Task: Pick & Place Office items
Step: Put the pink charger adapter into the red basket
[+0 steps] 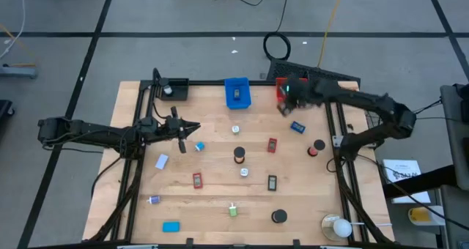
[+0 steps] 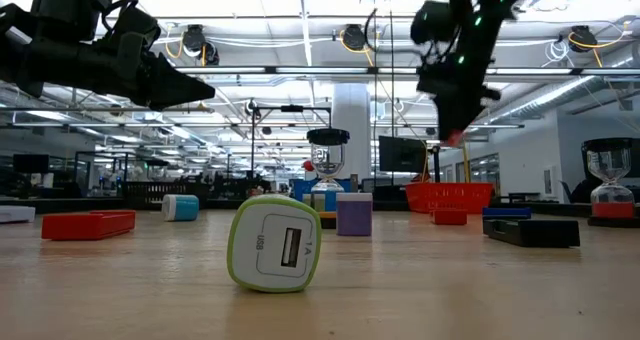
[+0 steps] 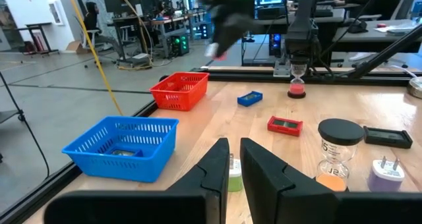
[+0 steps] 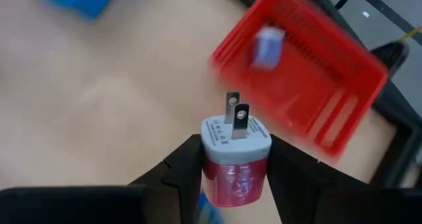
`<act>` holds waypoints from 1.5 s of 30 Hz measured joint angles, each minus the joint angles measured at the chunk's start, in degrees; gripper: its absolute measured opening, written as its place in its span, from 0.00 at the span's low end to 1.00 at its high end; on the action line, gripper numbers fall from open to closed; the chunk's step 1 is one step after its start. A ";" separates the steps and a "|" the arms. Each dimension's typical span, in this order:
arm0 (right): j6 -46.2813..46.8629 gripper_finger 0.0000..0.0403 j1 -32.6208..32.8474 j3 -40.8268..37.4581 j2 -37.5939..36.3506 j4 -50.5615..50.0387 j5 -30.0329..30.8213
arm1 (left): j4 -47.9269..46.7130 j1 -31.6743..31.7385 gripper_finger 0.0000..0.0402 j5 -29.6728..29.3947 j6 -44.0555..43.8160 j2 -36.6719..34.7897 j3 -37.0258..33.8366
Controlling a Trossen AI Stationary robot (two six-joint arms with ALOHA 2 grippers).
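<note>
My right gripper (image 4: pixel 235 151) is shut on a small red and white charger plug (image 4: pixel 235 165) and hangs above the table's far right part, just at the near side of the red bin (image 1: pixel 281 86). A small pale item (image 4: pixel 267 47) lies in that bin. Several office items lie scattered on the wooden table, among them a green and white charger (image 2: pixel 275 245) and a black-capped hourglass (image 3: pixel 336 151). My left gripper (image 1: pixel 192 127) waits level over the table's left part, shut, with nothing between its fingers (image 3: pixel 217 168). My right gripper pinches the plug's red body (image 4: pixel 214 174) by two opposite sides between its two fingers (image 4: pixel 184 165). The white end with the two metal prongs (image 4: pixel 234 112) sticks out past the fingertips. The fingers slant down from above. The plug is lifted clear of the table.
A blue bin (image 1: pixel 237 92) stands at the far middle and a black bin (image 1: pixel 174 88) at the far left. A roundish white object in a clear holder (image 1: pixel 338 225) sits at the near right corner. A blue block (image 1: pixel 297 127) lies near the red bin.
</note>
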 joint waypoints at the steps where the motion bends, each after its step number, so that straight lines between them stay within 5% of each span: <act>1: -2.02 0.33 -2.93 0.00 1.38 2.31 -1.09 | 0.00 0.00 0.12 0.01 0.02 -0.01 0.00; 9: -9.88 0.33 -15.28 4.82 15.36 9.67 -3.33 | 0.00 -0.04 0.12 0.01 0.01 -0.01 0.00; 20: -10.19 0.33 -19.46 8.76 23.88 9.10 -1.71 | 0.00 -0.02 0.12 0.01 0.00 -0.01 0.00; 45: -7.63 0.37 -19.66 6.60 25.38 14.85 -4.55 | 0.00 0.00 0.12 -0.01 0.00 0.01 0.00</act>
